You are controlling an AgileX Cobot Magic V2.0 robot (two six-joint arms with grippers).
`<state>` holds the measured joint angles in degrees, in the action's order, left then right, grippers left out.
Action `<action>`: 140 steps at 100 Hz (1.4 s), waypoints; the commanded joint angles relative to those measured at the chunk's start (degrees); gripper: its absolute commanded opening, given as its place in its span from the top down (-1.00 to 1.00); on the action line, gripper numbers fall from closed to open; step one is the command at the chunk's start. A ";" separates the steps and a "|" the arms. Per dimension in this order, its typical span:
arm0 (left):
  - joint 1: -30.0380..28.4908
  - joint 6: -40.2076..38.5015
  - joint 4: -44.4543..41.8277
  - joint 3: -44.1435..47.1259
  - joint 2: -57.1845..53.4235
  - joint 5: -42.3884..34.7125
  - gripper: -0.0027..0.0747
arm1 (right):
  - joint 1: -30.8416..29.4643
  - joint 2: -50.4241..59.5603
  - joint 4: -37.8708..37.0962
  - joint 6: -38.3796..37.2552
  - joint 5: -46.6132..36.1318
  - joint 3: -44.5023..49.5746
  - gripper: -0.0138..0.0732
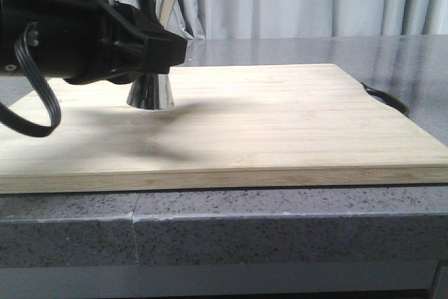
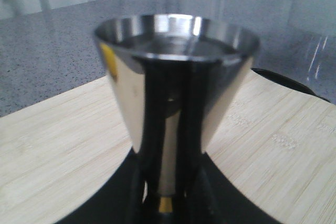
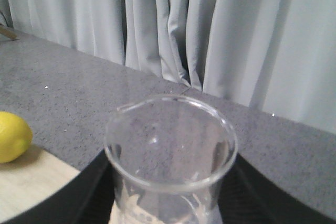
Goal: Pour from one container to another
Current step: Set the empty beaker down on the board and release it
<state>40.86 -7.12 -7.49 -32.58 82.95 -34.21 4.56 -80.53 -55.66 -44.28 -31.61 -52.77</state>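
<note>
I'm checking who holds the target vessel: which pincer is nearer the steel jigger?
Left. The left pincer sits at the jigger's waist on the board; the right pincer is with the glass beaker, outside the front view.

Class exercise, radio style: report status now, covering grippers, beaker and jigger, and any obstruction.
Left gripper shut on jigger, jigger upright on board. Beaker upright at right gripper; grip hidden. Lemon on board edge, apart from beaker.
</note>
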 commanded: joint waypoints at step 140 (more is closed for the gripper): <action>0.52 -0.74 0.24 -1.30 -2.07 -6.59 0.98 | -0.94 -16.81 0.45 10.62 -20.96 4.92 0.02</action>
<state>40.86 -7.12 -7.49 -32.47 82.95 -35.42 3.51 -98.87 -56.26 -34.22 -48.27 -46.62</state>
